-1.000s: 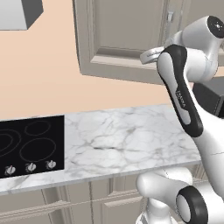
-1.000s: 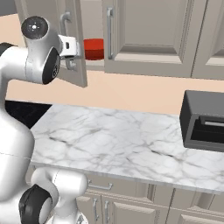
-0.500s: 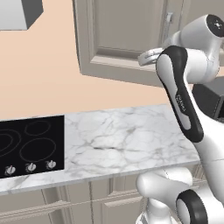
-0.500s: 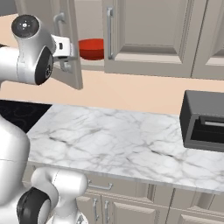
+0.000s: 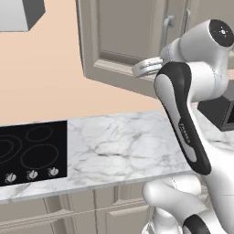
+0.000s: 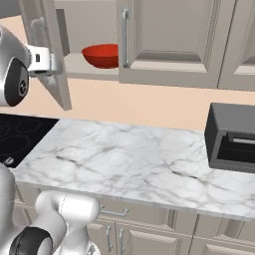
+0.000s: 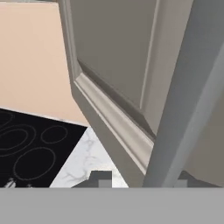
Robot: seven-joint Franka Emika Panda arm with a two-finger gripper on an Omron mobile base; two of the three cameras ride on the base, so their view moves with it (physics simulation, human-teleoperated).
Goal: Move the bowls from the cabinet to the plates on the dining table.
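The cabinet [image 6: 169, 35] hangs above the counter with its left door [image 6: 50, 50] swung wide. A glossy red bowl [image 6: 102, 55] rests on the inner shelf, now partly uncovered. My gripper [image 6: 50, 62] is at the door's outer face, by its silver bar handle [image 7: 188, 109]. In the hand view my gripper [image 7: 142, 180] straddles that handle; the jaws stand apart, the left tip off the bar. From the left, my gripper [image 5: 147, 67] sits against the open door [image 5: 119, 41]. The plates and the dining table are out of view.
A marble counter [image 6: 139, 159] runs below the cabinet. A black cooktop [image 5: 32, 151] is set in its left end. A dark box-like appliance [image 6: 234, 137] stands at the right. A grey hood [image 5: 18, 13] hangs at the upper left.
The cabinet door has swung further open with my hand on its handle. The red bowl, half hidden before, is now more in sight. The jaws have narrowed slightly.
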